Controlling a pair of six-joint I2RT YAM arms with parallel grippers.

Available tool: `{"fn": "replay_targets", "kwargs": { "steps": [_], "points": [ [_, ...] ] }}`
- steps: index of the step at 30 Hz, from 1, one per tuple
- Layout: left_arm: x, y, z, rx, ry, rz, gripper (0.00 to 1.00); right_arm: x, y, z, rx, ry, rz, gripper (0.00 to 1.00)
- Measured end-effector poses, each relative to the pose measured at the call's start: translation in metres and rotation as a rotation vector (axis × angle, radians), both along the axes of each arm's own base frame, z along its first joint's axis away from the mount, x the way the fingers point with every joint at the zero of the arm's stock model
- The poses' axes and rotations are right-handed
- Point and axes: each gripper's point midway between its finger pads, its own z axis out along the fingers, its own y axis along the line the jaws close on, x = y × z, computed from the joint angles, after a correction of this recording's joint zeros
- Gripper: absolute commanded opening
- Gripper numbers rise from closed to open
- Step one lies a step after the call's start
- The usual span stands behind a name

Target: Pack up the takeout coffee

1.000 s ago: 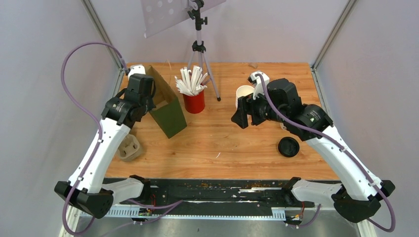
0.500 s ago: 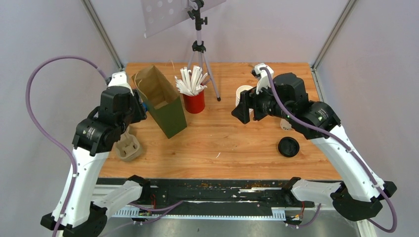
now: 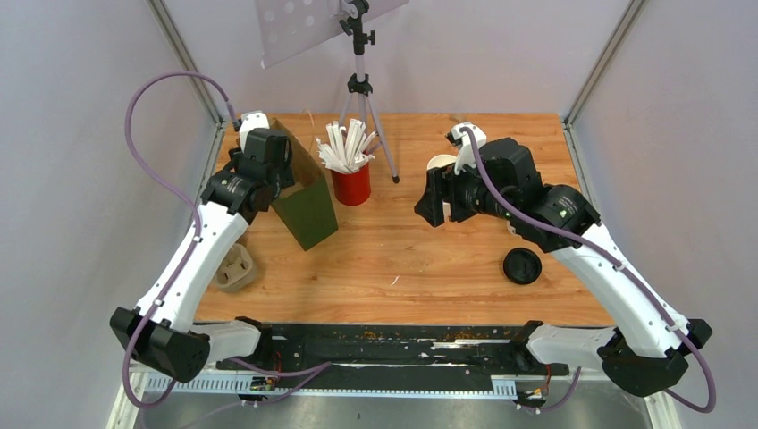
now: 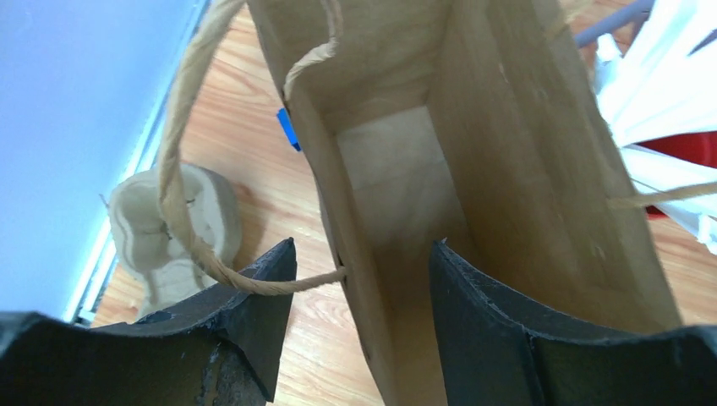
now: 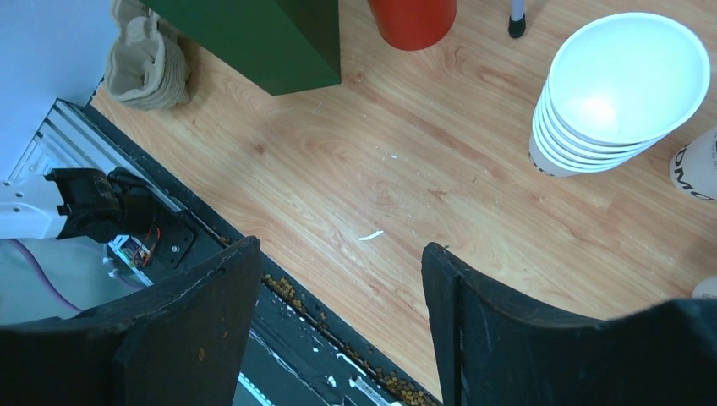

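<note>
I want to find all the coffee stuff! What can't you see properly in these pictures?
- Single white cup: right wrist view, cut off by the right edge; print unreadable.
- Cup stack: top view, mostly behind the right arm.
- Green bag, its mouth: top view, partly under the left arm.
- Red cup: right wrist view, rim cut off by the top edge.

The wooden table (image 3: pixel 402 259) bears a red cup (image 3: pixel 351 185) of straws (image 3: pixel 344 147). Just left of it stands a green paper bag (image 3: pixel 307 210); farther left, nearer, a pulp cup carrier (image 3: pixel 234 268). Right: stacked white cups (image 3: pixel 442 164); farther right, nearer, a black lid (image 3: pixel 522 266).
</note>
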Motion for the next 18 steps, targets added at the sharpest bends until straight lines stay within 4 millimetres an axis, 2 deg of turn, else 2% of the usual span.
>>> {"fn": "replay_targets", "kwargs": {
  "steps": [2,4,6,9,13,15,18],
  "points": [
    [0.003,0.005,-0.004,0.029,0.012,0.021,0.65,0.002,0.000,0.003,0.005,-0.005,-0.008,0.70],
    [0.003,0.011,-0.003,0.057,0.011,0.039,0.59,0.003,0.000,0.003,0.006,-0.005,-0.017,0.70],
    [0.003,0.015,0.000,0.068,-0.004,0.054,0.47,0.005,0.001,0.001,-0.001,-0.001,-0.022,0.70],
    [0.002,0.021,0.000,0.081,-0.011,0.061,0.25,0.009,0.003,-0.005,-0.017,0.009,-0.028,0.70],
    [0.002,0.018,-0.002,0.081,0.003,0.025,0.07,0.013,0.004,-0.010,-0.033,0.016,-0.038,0.70],
    [0.000,0.013,-0.002,0.069,0.010,-0.014,0.00,0.015,0.003,-0.010,-0.039,0.012,-0.048,0.71],
    [-0.011,0.007,0.004,0.045,0.018,-0.072,0.00,0.017,0.002,-0.009,-0.043,0.002,-0.056,0.71]
  ]
}}
